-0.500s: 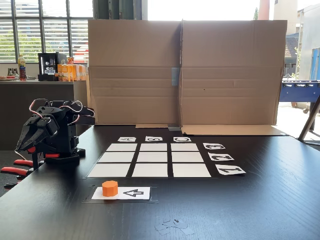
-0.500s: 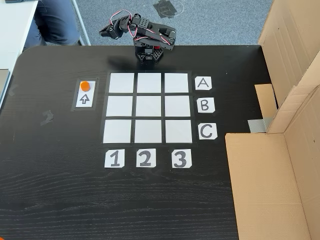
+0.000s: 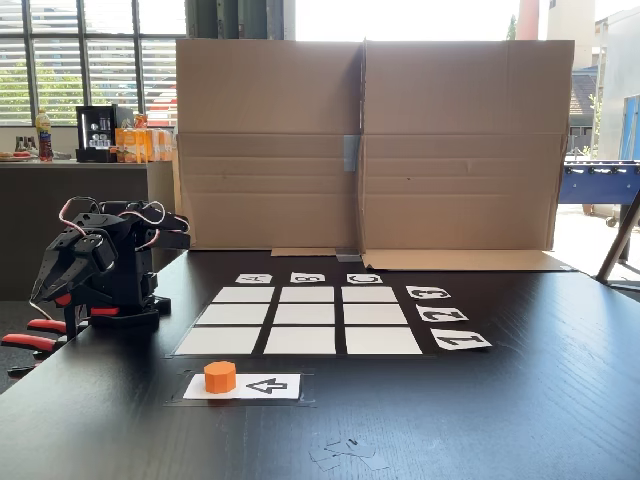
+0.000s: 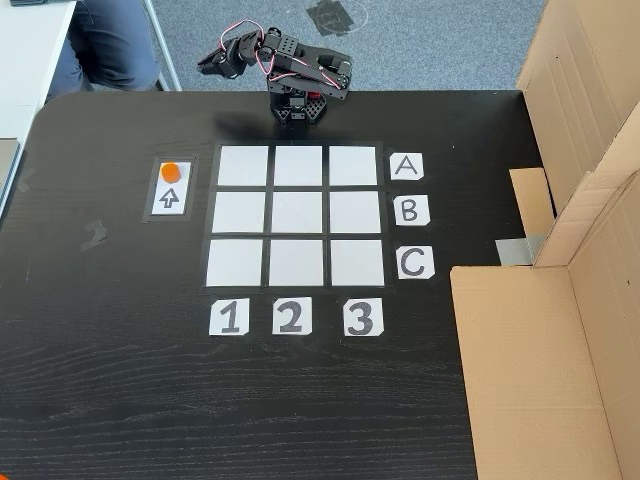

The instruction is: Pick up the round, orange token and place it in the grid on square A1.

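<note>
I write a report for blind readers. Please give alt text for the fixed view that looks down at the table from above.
A small bright orange token sits on a white arrow card, left of a three-by-three grid of white squares on a black wooden table. Behind the grid, a black robot arm is folded, its gripper away from the token.
</note>
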